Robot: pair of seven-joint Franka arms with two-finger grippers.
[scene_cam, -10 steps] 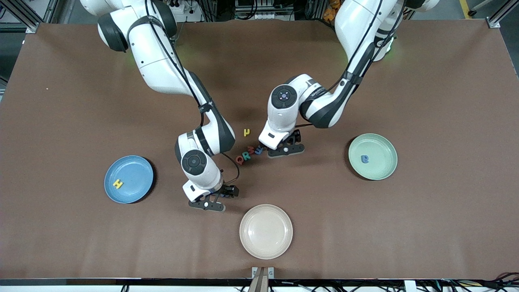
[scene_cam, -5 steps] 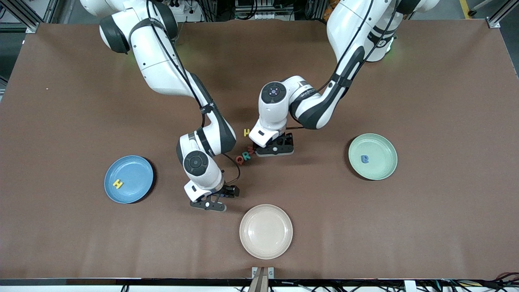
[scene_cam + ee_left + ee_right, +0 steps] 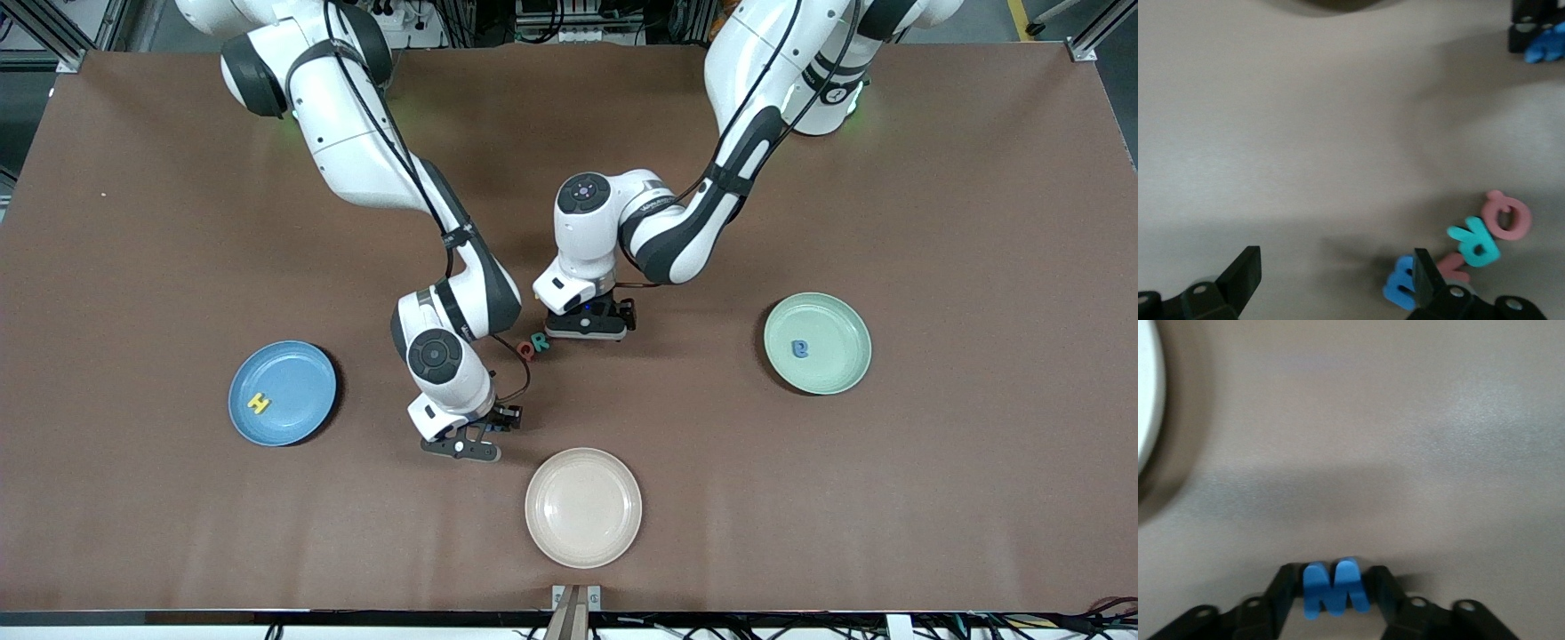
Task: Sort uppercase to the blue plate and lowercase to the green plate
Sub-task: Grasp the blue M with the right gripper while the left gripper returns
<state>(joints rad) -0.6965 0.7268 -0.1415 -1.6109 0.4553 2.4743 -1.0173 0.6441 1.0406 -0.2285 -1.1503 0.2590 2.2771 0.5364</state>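
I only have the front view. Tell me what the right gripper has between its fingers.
Observer: In the right wrist view, the right gripper is closing on the blue W, with a finger at each side.
Operator: Now report the left gripper. Its wrist blocks my view.
Observer: The left gripper is open over bare table. One of its fingers is right beside a blue lowercase letter.
Operator: List what lies next to that letter.
Observer: A red-pink lowercase letter, then the teal R and the red Q, all in one row.
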